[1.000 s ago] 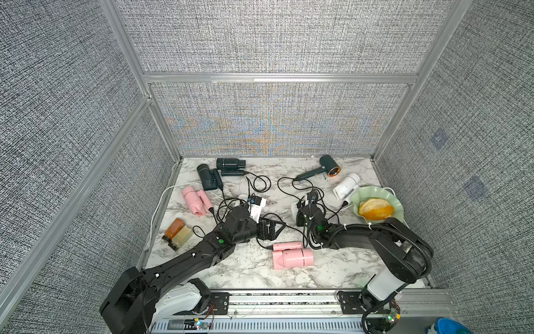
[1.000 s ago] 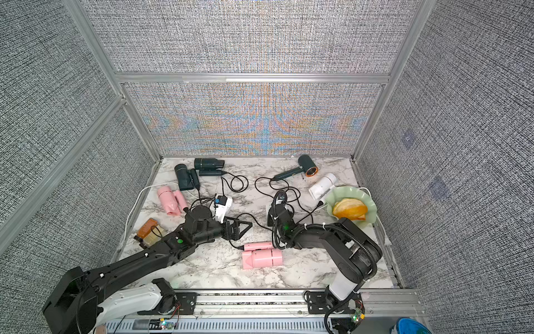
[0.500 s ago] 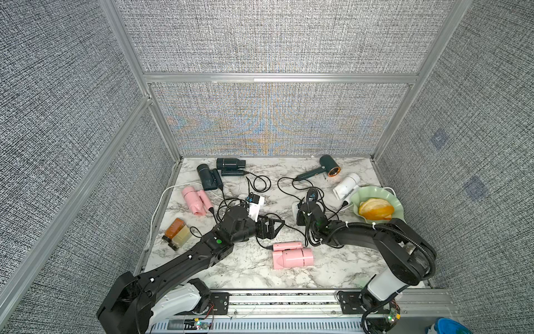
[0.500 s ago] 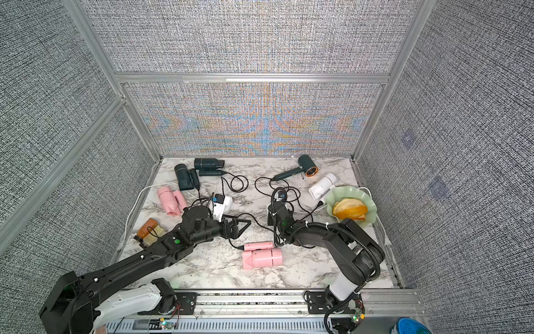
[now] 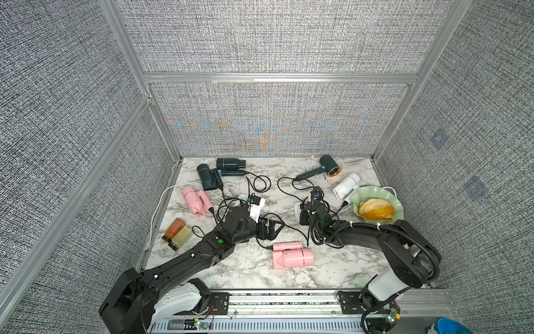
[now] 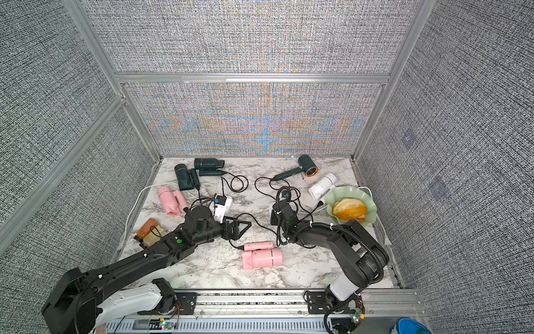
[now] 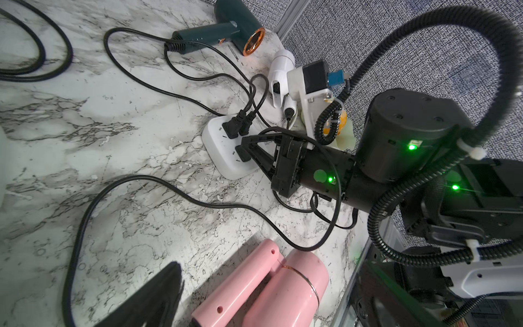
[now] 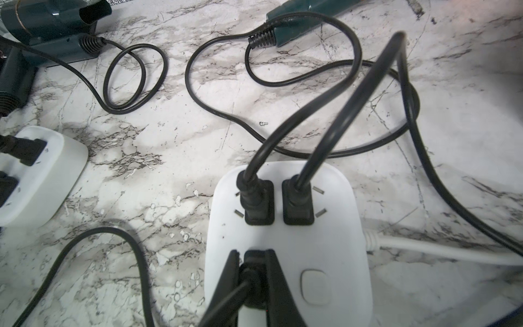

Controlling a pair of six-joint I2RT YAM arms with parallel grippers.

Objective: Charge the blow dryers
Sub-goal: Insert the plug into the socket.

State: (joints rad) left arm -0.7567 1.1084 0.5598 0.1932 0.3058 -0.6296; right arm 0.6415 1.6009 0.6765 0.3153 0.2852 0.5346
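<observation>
On the marble table (image 5: pixel 248 274), the right gripper (image 8: pixel 252 256) pinches a black plug (image 8: pixel 256 259) on the white strip (image 8: pixel 325 240), the left gripper (image 5: pixel 273 230) stands spread and empty near a pink dryer (image 5: pixel 293 258), and the other five dryers (image 5: pixel 206 177) lie farther back.

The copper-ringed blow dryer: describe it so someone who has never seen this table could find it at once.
Go to the far edge of the marble table, on the side where the green dish sits. Just beyond the white blow dryer lies a dark green blow dryer. It alone has a copper ring around its nozzle.
</observation>
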